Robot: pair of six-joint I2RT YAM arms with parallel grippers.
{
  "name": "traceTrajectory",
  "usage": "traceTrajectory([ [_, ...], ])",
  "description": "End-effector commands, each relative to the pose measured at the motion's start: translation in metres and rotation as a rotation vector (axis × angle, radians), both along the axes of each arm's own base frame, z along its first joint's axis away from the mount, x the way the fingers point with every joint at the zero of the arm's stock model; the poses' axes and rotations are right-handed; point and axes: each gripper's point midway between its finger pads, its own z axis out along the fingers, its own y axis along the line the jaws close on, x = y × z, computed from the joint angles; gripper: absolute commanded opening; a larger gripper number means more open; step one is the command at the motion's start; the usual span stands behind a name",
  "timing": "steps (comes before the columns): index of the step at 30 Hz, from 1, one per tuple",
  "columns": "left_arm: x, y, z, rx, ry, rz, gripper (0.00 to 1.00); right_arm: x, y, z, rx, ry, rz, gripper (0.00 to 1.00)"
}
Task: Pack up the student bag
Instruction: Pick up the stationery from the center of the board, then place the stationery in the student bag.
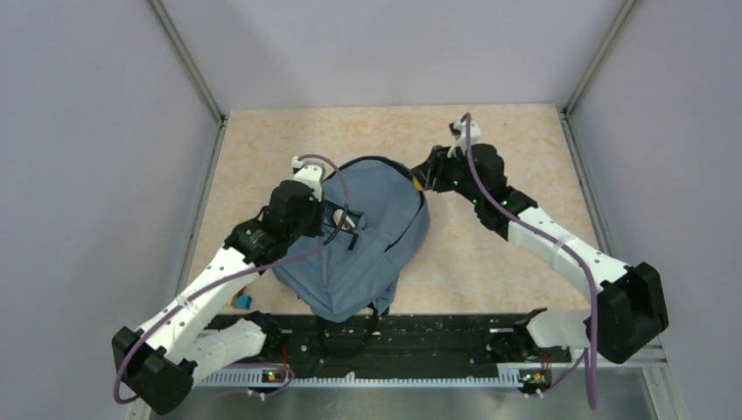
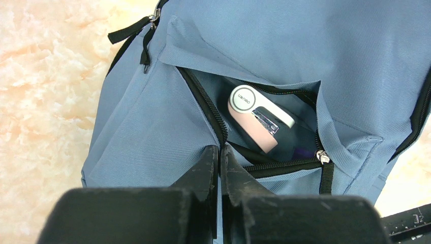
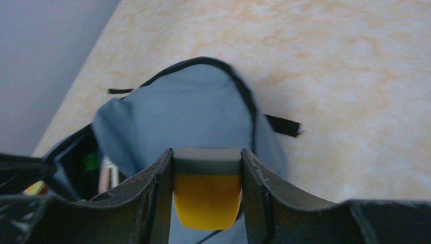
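- Overhead view: the student bag (image 1: 363, 254), grey-blue with black trim, lies flat in the lower middle of the frame on a pale mottled table (image 1: 490, 254). Its bottom edge reaches the black rail where the arms are mounted.
- Also overhead, the left gripper (image 1: 339, 220) sits over the bag's left side. The right gripper (image 1: 423, 179) is at the bag's upper right edge. The right gripper's fingers can be made out from here.
- Only the overhead view shows a small blue and orange item (image 1: 242, 302) on the table under the left arm, at the bag's lower left.
- Left wrist view: the front pocket (image 2: 264, 127) is unzipped and gaping in the centre of the frame. Inside lies a pink and white stapler-like object (image 2: 254, 117), with a sliver of something purple (image 2: 303, 151) to its lower right.
- Here the left gripper's black fingers are pressed together, tips at the pocket's zipper edge. Whether they pinch any fabric cannot be told.
- Right wrist view: the right gripper's fingers clamp a yellow block with a grey top (image 3: 206, 201) at bottom centre, above the bag's rounded end.
- At the lower left of this view, the bag's front pocket shows dark, with a glimpse of green (image 3: 90, 162) inside.
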Motion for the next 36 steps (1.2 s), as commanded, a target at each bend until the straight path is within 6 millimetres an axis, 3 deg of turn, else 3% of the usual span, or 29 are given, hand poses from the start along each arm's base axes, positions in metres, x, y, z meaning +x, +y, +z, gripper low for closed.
traceTrajectory([
  [1,0.013,0.005,0.028,-0.027,-0.122,0.033,0.0,-0.025,0.073,0.039,0.135,-0.109,0.196,0.23],
  [5,0.013,0.005,0.03,-0.034,-0.129,0.031,0.0,-0.041,0.128,0.039,0.144,-0.106,0.309,0.23],
  [9,0.012,0.006,0.032,-0.036,-0.136,0.034,0.0,-0.05,0.173,0.026,0.13,-0.09,0.4,0.22],
  [15,0.012,0.005,0.034,-0.04,-0.142,0.032,0.0,-0.059,0.217,0.009,0.098,-0.084,0.475,0.22],
  [21,0.011,0.005,0.034,-0.044,-0.143,0.029,0.0,-0.06,0.239,-0.024,0.048,-0.048,0.512,0.21],
  [25,0.011,0.005,0.035,-0.041,-0.143,0.029,0.0,-0.062,0.24,-0.053,-0.018,-0.008,0.52,0.2],
  [32,0.011,0.005,0.035,-0.044,-0.143,0.028,0.0,-0.106,0.242,-0.075,-0.03,0.068,0.686,0.2],
  [36,0.011,0.004,0.034,-0.044,-0.139,0.025,0.0,-0.124,0.243,-0.075,-0.023,0.081,0.761,0.22],
])
